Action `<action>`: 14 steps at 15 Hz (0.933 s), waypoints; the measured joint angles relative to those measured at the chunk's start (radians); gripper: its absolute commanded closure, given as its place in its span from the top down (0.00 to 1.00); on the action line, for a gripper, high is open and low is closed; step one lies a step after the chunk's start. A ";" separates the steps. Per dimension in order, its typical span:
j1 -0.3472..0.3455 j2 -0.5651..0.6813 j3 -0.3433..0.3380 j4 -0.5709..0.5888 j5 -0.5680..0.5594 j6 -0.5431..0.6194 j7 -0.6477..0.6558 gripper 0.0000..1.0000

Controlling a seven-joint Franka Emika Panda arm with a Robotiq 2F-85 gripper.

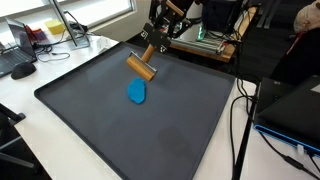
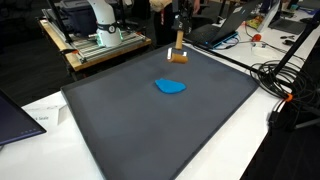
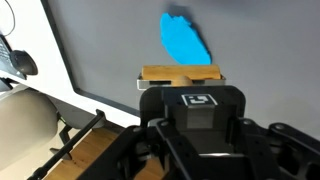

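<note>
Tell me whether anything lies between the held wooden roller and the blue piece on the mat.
Nothing visible does. The gripper is shut on the wooden roller, and only dark mat shows between it and the blue piece.

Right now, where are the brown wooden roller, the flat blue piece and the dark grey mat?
brown wooden roller (image 1: 142, 66), in an exterior view, middle of its side.
flat blue piece (image 3: 185, 40), wrist view, its centre.
dark grey mat (image 2: 150, 130), in an exterior view, bare near part.
</note>
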 measured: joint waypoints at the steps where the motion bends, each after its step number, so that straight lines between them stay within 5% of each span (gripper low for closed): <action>1: 0.026 0.015 -0.037 0.027 0.030 0.001 -0.022 0.22; 6: 0.185 0.072 -0.265 0.139 0.205 0.000 -0.126 0.22; 7: 0.184 0.080 -0.268 0.150 0.208 0.000 -0.129 0.22; 11: 0.083 0.106 -0.183 0.154 0.206 0.000 -0.126 0.22; 14: -0.060 0.119 -0.054 0.153 0.206 0.000 -0.130 0.22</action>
